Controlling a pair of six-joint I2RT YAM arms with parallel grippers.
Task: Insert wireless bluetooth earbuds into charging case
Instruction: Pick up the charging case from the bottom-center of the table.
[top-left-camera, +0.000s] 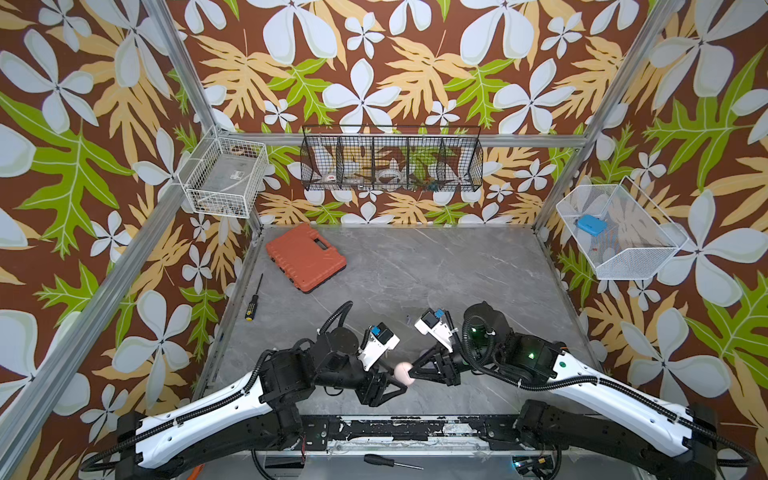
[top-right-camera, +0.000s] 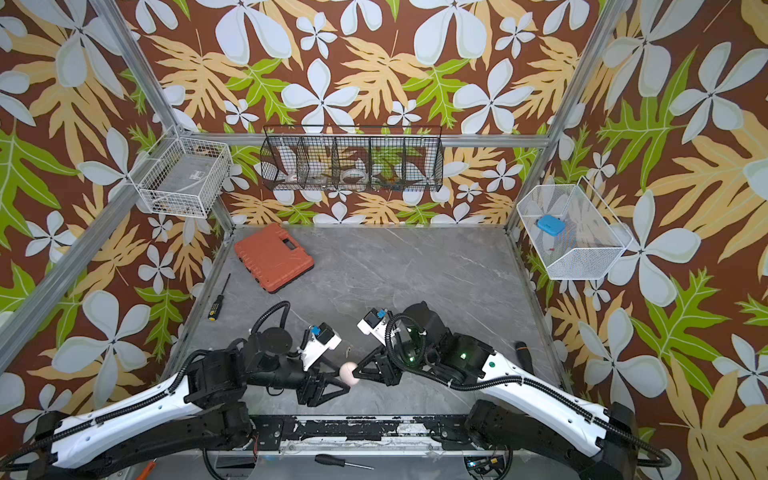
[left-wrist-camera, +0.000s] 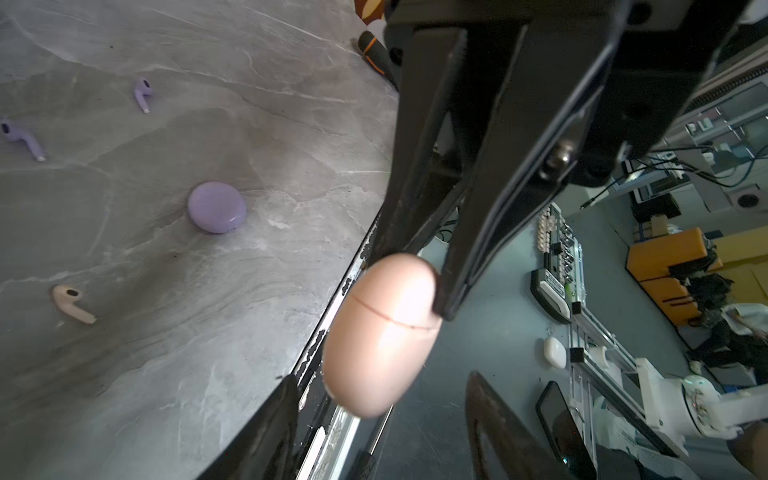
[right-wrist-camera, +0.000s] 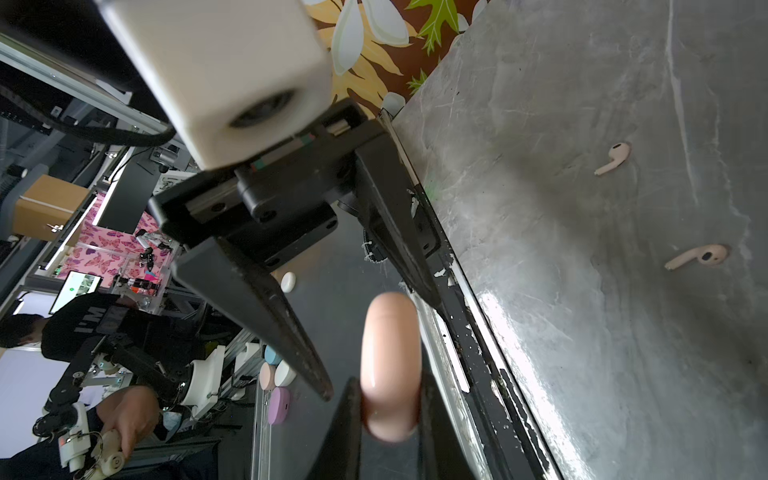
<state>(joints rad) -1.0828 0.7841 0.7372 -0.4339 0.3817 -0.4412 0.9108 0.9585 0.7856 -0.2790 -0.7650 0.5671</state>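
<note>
A closed pale pink charging case (top-left-camera: 404, 370) (top-right-camera: 348, 370) hangs in the air over the table's front edge. My right gripper (right-wrist-camera: 390, 382) is shut on one end of it, the case (right-wrist-camera: 390, 353) edge-on between its fingers. My left gripper (left-wrist-camera: 380, 378) is open; its fingers stand on either side of the case's (left-wrist-camera: 378, 332) other end with a gap on both sides. Two pink earbuds (right-wrist-camera: 615, 158) (right-wrist-camera: 702, 255) lie on the table. The left wrist view shows one pink earbud (left-wrist-camera: 70, 303), two lavender earbuds (left-wrist-camera: 143, 93) (left-wrist-camera: 20, 139) and a closed lavender case (left-wrist-camera: 217, 206).
An orange tool case (top-left-camera: 305, 257) lies at the back left of the grey table (top-left-camera: 436, 270), with a screwdriver (top-left-camera: 252, 297) by the left edge. Another screwdriver handle (top-right-camera: 523, 353) lies near the right arm. Wire baskets (top-left-camera: 390, 160) hang on the walls.
</note>
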